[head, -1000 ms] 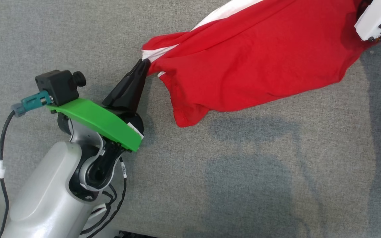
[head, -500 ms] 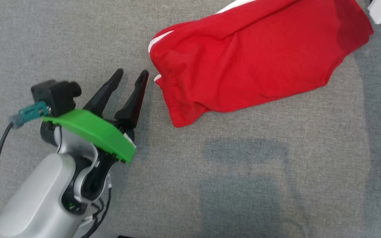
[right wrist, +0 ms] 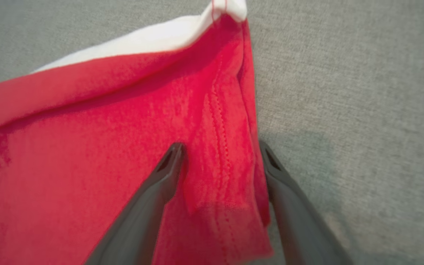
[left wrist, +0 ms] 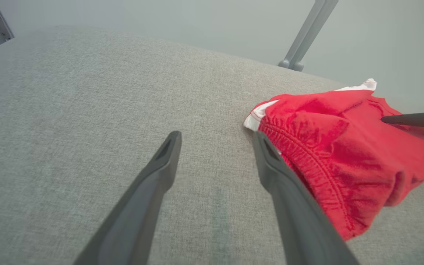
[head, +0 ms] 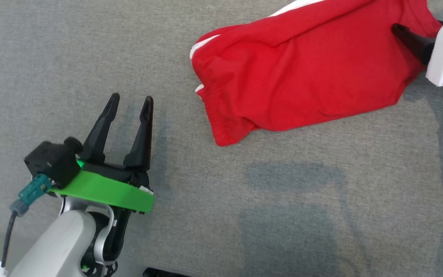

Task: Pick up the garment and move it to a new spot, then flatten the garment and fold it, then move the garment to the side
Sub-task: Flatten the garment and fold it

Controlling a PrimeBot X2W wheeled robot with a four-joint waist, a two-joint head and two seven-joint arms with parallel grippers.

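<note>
Standing wide apart, the jaws of the left gripper (head: 132, 97) held nothing and hovered over bare tabletop (head: 283, 211), near the gathered waistband (left wrist: 307, 165) of the red shorts (head: 302, 73) but clear of it. The right gripper (right wrist: 220, 145) also had its jaws spread wide, straddling the stitched edge (right wrist: 221, 121) at the opposite end without pinching it. The shorts lay loose and rumpled toward the far right of the grey fabric-covered surface, a white side stripe (right wrist: 168, 36) along their far edge. The cloth looked light, soft and limp, likely to sag and bunch when lifted. The thicker waistband corners and seams seemed the surest places to pinch.
</note>
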